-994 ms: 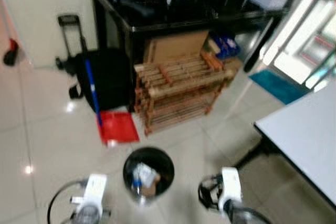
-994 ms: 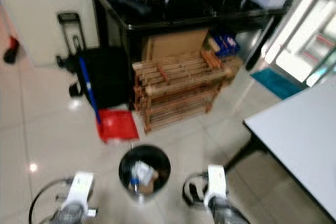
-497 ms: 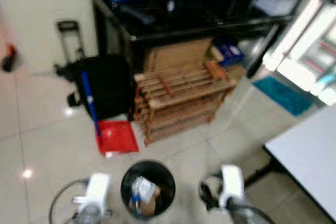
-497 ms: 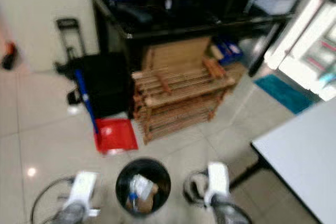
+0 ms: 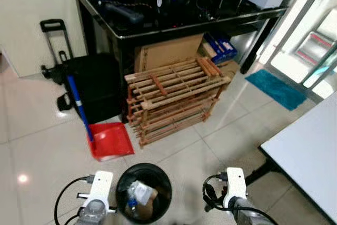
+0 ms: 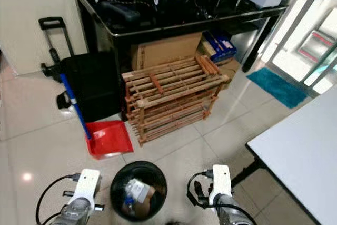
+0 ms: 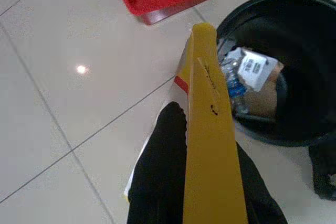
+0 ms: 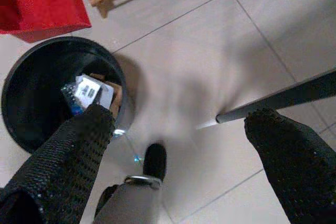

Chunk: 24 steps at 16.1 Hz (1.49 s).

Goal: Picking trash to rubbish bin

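A round black rubbish bin (image 5: 144,192) stands on the tiled floor just in front of me, between my two arms. It holds a plastic bottle, white paper (image 7: 251,66) and brown cardboard. My left gripper (image 7: 202,150) is shut on a flat yellow packet (image 7: 207,93), which it holds beside the bin's rim (image 7: 273,137) over the floor. On the bin's other side my right gripper (image 8: 181,124) hangs open, with nothing between its wide-apart black fingers (image 8: 79,145). My left wrist (image 5: 99,189) and right wrist (image 5: 234,184) show at the lower edge.
A red dustpan (image 5: 109,139) with a blue handle lies just beyond the bin. Behind it stand a wooden rack (image 5: 174,98), a black trolley bag (image 5: 92,85) and a cluttered black table (image 5: 126,31). A white table (image 5: 310,146) and its dark leg (image 8: 283,98) are at the right.
The whole picture has shifted and sharpened as the camera moved. The bin now sits lower in view, closer between my arms. The grippers hold as before.
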Available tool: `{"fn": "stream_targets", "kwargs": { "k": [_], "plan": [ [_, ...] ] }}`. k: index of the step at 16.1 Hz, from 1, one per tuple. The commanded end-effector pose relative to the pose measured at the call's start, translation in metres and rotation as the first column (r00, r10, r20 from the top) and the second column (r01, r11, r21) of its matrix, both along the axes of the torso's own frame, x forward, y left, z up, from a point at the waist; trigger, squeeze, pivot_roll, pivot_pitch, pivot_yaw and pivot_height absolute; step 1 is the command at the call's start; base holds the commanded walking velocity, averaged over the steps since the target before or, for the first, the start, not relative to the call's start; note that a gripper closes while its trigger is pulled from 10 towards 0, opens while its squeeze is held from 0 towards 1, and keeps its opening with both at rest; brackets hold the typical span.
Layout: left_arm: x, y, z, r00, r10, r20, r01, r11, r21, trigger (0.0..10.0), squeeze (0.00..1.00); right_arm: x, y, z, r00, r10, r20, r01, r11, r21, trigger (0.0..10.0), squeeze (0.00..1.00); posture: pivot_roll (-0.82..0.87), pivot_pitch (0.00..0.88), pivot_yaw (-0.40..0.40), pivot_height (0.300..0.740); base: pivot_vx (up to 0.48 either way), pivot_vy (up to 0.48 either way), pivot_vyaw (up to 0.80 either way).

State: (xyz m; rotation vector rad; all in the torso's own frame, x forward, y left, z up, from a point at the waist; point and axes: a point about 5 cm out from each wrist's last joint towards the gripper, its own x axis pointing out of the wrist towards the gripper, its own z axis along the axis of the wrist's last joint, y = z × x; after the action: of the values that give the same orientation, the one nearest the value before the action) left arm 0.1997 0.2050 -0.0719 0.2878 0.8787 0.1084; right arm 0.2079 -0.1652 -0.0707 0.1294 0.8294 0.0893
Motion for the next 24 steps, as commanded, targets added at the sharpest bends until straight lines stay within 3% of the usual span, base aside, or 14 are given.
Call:
{"fn": "stream_targets", "kwargs": {
  "k": [1,4,7,8,10,12,15,19,22,24],
  "plan": [
    [-0.003,-0.007,-0.003,1.000,-0.007,-0.017,0.007,1.000,-0.017,10.0,0.00,0.000,-0.008,0.000,1.000,-0.017,-0.009,0.017,1.000,-0.016,10.0,0.00,-0.05,0.063,-0.119,0.740,0.000,0.000,0.00],
    [-0.004,-0.005,-0.003,1.000,-0.016,-0.016,0.016,1.000,-0.014,10.0,0.00,-0.001,-0.007,0.000,1.000,-0.017,-0.007,0.017,1.000,-0.014,10.0,0.00,-0.05,0.066,-0.110,0.740,0.000,0.000,0.00],
    [0.004,-0.005,0.002,0.999,-0.023,0.025,0.023,1.000,-0.017,10.0,0.00,0.002,-0.007,0.001,1.000,0.004,0.005,-0.003,1.000,-0.020,10.0,0.00,-0.04,0.067,-0.117,0.740,0.000,0.000,0.00],
    [0.018,-0.012,0.010,0.994,-0.063,0.087,0.067,0.997,-0.043,10.0,0.00,0.013,-0.006,0.009,0.999,0.025,0.048,-0.025,1.000,-0.009,10.0,0.00,-0.06,0.070,-0.117,0.740,0.000,0.000,0.00],
    [0.033,-0.020,0.019,0.982,-0.112,0.151,0.120,0.992,-0.048,10.0,0.00,0.028,-0.004,0.019,0.993,0.060,0.104,-0.062,0.998,0.016,10.0,0.00,-0.07,0.073,-0.125,0.740,0.000,0.000,0.00],
    [0.040,-0.025,0.023,0.976,-0.128,0.177,0.139,0.989,-0.054,10.0,0.00,0.032,0.000,0.023,0.988,0.093,0.122,-0.097,0.995,0.033,10.0,0.00,-0.08,0.078,-0.134,0.740,0.000,0.000,0.00],
    [0.061,-0.052,0.041,0.921,-0.255,0.296,0.290,0.954,-0.080,10.0,0.00,0.043,0.010,0.034,0.958,0.215,0.190,-0.240,0.964,0.116,10.0,0.00,-0.11,0.115,-0.158,0.740,0.000,0.000,0.00],
    [0.060,-0.063,0.041,0.887,-0.346,0.307,0.380,0.923,-0.056,10.0,0.00,0.037,0.011,0.034,0.946,0.252,0.202,-0.287,0.943,0.167,10.0,0.00,-0.15,0.152,-0.171,0.740,0.000,0.000,0.00],
    [0.055,-0.073,0.039,0.833,-0.465,0.300,0.492,0.870,-0.018,10.0,0.00,0.029,0.015,0.038,0.913,0.321,0.252,-0.381,0.892,0.243,10.0,0.00,-0.17,0.187,-0.179,0.740,0.000,0.000,0.00],
    [0.055,-0.075,0.040,0.817,-0.481,0.317,0.513,0.858,-0.019,10.0,0.00,0.025,0.017,0.043,0.896,0.346,0.278,-0.419,0.867,0.270,10.0,0.00,-0.19,0.206,-0.186,0.740,0.000,0.000,0.00]
  ]
}}
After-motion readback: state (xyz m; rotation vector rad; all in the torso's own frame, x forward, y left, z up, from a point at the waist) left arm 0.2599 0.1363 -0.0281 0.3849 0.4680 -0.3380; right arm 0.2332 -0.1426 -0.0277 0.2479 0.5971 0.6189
